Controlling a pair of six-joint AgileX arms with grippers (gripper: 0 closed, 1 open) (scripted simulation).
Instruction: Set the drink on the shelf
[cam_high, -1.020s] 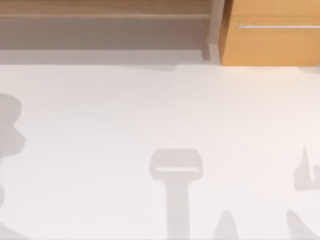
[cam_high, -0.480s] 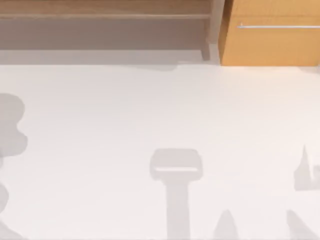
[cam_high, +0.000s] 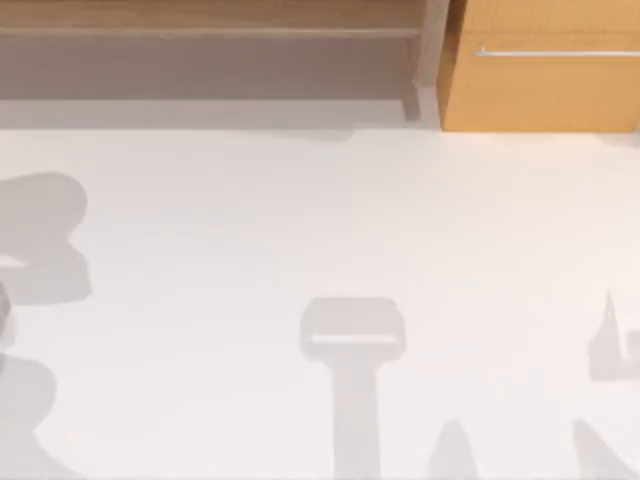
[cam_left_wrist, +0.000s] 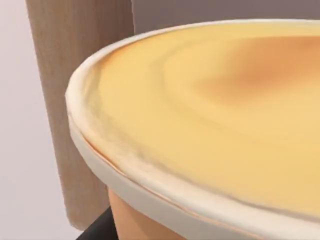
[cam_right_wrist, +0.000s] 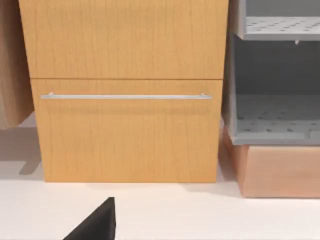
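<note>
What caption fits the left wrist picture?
Close-up of the orange-peach drink with its cream rim, beside a wooden post.

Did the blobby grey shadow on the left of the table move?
Yes. The blobby grey shadow has spread rightward across the white table, closer to the orange-tan cabinet front, which stayed put.

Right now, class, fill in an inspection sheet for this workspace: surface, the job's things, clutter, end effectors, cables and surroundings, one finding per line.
Surface: white table, bare apart from grey shadows.
Job's things: the drink, an orange-peach cup with a cream rim, fills the left wrist view, a wooden post behind it; the shelf runs along the table's far edge, toward the left in the top view.
Clutter: nothing seen.
End effectors: a dark part beside the cup in the left wrist view, a black tip in the right wrist view; finger state unclear.
Cables: nothing seen.
Surroundings: orange-tan cabinet with silver bar handle; grey perforated racks beside it.
</note>
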